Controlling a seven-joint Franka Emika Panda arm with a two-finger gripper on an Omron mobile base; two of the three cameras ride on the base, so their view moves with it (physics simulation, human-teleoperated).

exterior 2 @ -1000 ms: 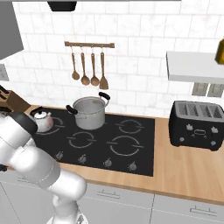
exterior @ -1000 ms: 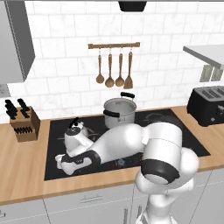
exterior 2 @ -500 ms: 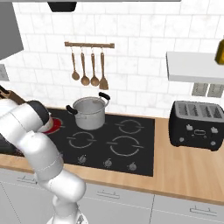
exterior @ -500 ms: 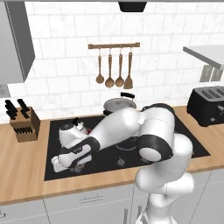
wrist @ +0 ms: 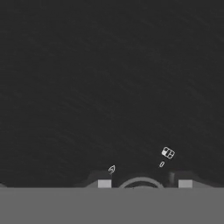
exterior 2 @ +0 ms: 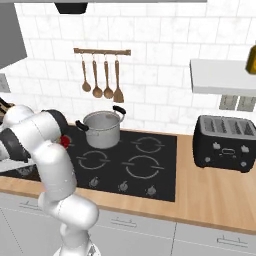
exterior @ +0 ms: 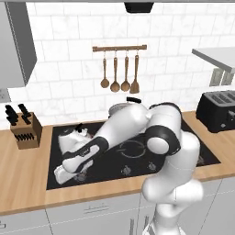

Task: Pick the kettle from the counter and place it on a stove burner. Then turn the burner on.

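Arm low over cooktop [exterior: 193, 151], left of frame.
Kettle [exterior: 73, 134] sits on the glass at upper left, behind the forearm; gripper [exterior: 62, 173] near front edge, jaws' state cannot be told.

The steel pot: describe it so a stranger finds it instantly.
Find the black cooktop in the wooden counter. At its back, under the hanging utensils, stands the steel pot: the only shiny cylinder with black side handles.
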